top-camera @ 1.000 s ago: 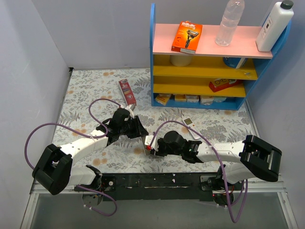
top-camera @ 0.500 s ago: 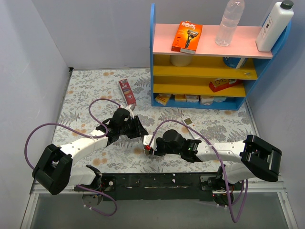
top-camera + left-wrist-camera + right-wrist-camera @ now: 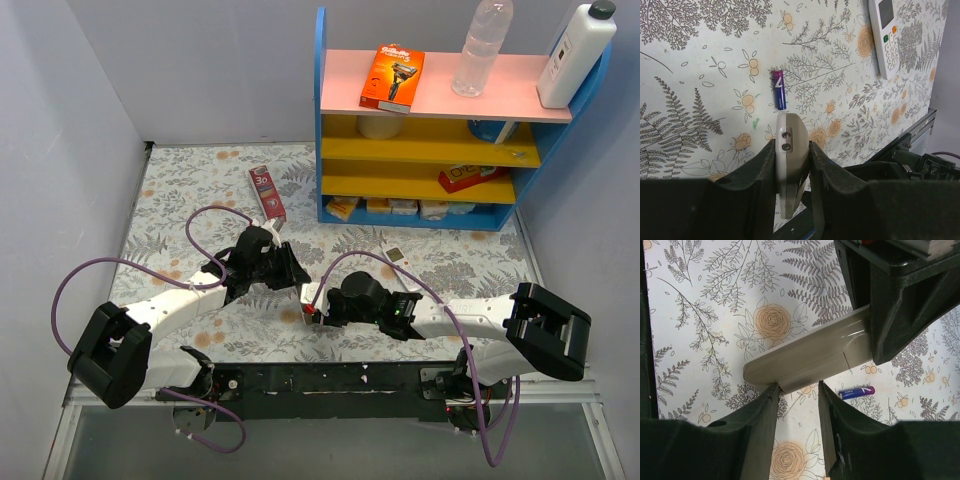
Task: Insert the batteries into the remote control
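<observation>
My left gripper (image 3: 791,145) is shut on a grey-white remote control (image 3: 790,170) and holds it edge-on above the floral table. In the top view the left gripper (image 3: 291,272) and the remote control (image 3: 309,297) sit at the table's near middle. My right gripper (image 3: 797,385) meets them from the right. It is open, its fingertips just under the free end of the remote control (image 3: 805,357), and the left fingertip touches its lower edge. One dark blue-purple battery (image 3: 778,89) lies on the table below; it also shows in the right wrist view as the battery (image 3: 856,391).
A second white remote (image 3: 398,262) lies on the table right of the grippers. A red box (image 3: 267,193) lies at the back. The blue shelf unit (image 3: 440,130) stands at the back right with a bottle, boxes and packets. Purple cables loop over both arms.
The right arm has crept slightly left toward the held remote control. The left arm and its grip are unchanged.
</observation>
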